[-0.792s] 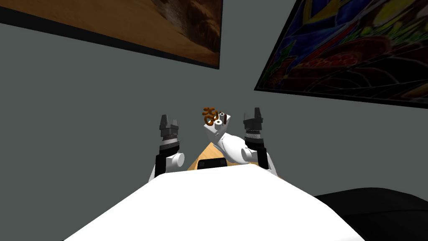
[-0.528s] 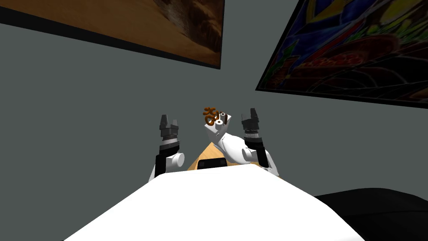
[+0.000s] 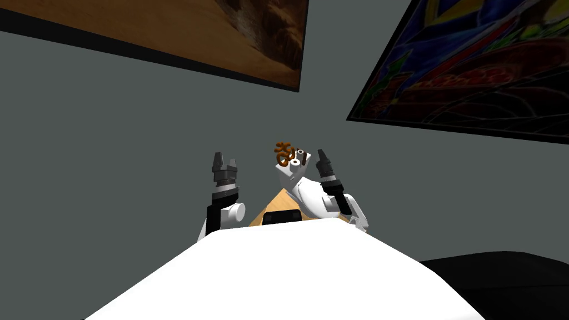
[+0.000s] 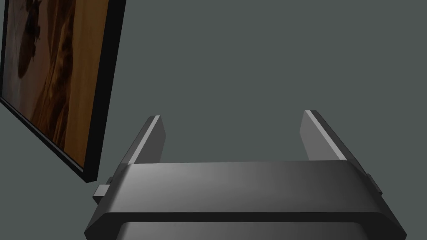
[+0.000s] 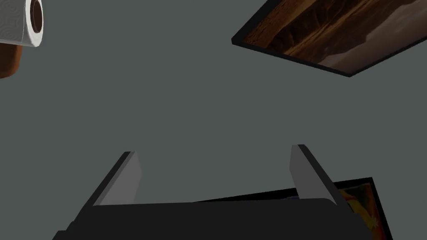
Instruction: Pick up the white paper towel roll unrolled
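Right gripper [image 3: 320,153] has leaned over since the earlier frame: it stood upright, well apart from the roll, and now slants in toward it, tips near the roll's far side. Own head has shifted a little; both wall pictures sit slightly further across. Left arm has not moved.

Right forearm dark, angled inward. Fingers spread wide, nothing between them, backed by grey wall. Not touching the roll.

Left gripper [image 3: 224,157] raised upright, well off to the left of the roll, fingers parted and empty.

Paper towel roll [image 3: 290,171]: at the far end of the table [image 3: 270,204], between the two grippers, nearer the right one. White, with small dark-holed cylinder ends on top; a white strip trails from it toward me. Right wrist view shows a roll end close up: faint swirl-embossed white paper, brown core.

Brown rings [image 3: 283,151], pretzel-like, just beside the roll on the left. Cannot tell if touching.

Black block [image 3: 281,216] at the table's near edge. Table top tan, wood-coloured, seen as a narrow wedge.
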You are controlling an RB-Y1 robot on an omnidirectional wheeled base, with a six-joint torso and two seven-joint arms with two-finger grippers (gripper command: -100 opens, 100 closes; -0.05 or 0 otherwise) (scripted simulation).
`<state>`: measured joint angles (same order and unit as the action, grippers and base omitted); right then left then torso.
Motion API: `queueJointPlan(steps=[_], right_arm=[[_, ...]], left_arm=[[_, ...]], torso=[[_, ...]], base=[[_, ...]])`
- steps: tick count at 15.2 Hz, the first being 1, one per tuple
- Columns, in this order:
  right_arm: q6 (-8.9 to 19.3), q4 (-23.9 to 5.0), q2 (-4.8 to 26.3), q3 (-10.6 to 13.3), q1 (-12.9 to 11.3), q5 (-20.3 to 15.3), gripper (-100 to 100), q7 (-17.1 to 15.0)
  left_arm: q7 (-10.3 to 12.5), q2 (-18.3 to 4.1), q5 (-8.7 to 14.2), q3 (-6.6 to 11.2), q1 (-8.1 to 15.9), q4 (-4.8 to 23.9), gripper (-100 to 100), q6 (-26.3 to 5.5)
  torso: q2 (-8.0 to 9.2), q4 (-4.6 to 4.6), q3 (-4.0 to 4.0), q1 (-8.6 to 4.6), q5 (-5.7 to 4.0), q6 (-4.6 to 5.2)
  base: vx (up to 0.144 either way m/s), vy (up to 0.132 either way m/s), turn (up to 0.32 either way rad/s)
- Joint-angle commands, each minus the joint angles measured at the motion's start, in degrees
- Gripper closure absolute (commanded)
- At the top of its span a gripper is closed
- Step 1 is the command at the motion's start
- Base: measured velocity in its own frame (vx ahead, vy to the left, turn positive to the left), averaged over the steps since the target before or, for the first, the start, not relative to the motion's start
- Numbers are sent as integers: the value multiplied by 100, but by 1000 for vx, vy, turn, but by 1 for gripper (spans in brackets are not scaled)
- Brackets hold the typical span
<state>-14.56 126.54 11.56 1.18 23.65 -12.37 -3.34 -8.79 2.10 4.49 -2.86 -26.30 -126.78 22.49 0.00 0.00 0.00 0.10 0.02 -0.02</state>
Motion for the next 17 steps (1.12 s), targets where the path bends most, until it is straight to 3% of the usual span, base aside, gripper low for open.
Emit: queueJointPlan(steps=[1, 6, 7, 8, 9, 10, 11, 12, 13, 16, 17], right_arm=[[166, -84, 100, 4, -59, -149, -100, -18], [704, -475, 377, 48, -268, -735, -100, -54], [706, -475, 377, 48, -268, -742, -100, -54], [899, -616, 463, 64, -344, -942, -100, -67], [902, -616, 463, 64, -344, -957, -100, -67], [1103, -761, 546, 81, -422, -1150, -100, -80], [1103, -761, 546, 81, -422, -1179, -100, -80], [1310, -911, 626, 98, -502, -1374, -100, -94], [1310, -911, 626, 98, -502, -1406, -100, -94], [1736, -1218, 775, 134, -668, -1811, -100, -122], [1736, -1218, 775, 134, -668, -1874, -100, -122]], left_arm=[[0, 0, 0, 0, 0, 0, 0, 0], [0, 0, 0, 0, 0, 0, 0, 0], [0, 0, 0, 0, 0, 0, 0, 0], [0, 0, 0, 0, 0, 0, 0, 0], [0, 0, 0, 0, 0, 0, 0, 0], [0, 0, 0, 0, 0, 0, 0, 0], [0, 0, 0, 0, 0, 0, 0, 0], [0, 0, 0, 0, 0, 0, 0, 0], [0, 0, 0, 0, 0, 0, 0, 0], [0, 0, 0, 0, 0, 0, 0, 0], [0, 0, 0, 0, 0, 0, 0, 0]], torso=[[0, 0, 0, 0, 0, 0], [1, 0, 0, -1, 0, 1], [0, 0, 0, 0, 0, 0], [0, 0, 0, 1, 0, 1], [0, 0, 0, 1, 0, -1], [0, 0, 0, 1, 1, 1], [1, 0, 1, 1, 0, 1], [2, 0, 1, 2, 1, 1], [1, 1, 0, 3, 1, -1], [0, 0, 0, 2, 1, 1], [0, 0, 0, 3, 1, 0]], base=[[-4, 26, 66], [-6, 26, 81], [-4, 28, 79], [-5, 30, 114], [-4, 26, 83], [-6, 31, 76], [-8, 31, 63], [-7, 36, 106], [-3, 32, 89], [-2, 32, 101], [-4, 30, 85]])
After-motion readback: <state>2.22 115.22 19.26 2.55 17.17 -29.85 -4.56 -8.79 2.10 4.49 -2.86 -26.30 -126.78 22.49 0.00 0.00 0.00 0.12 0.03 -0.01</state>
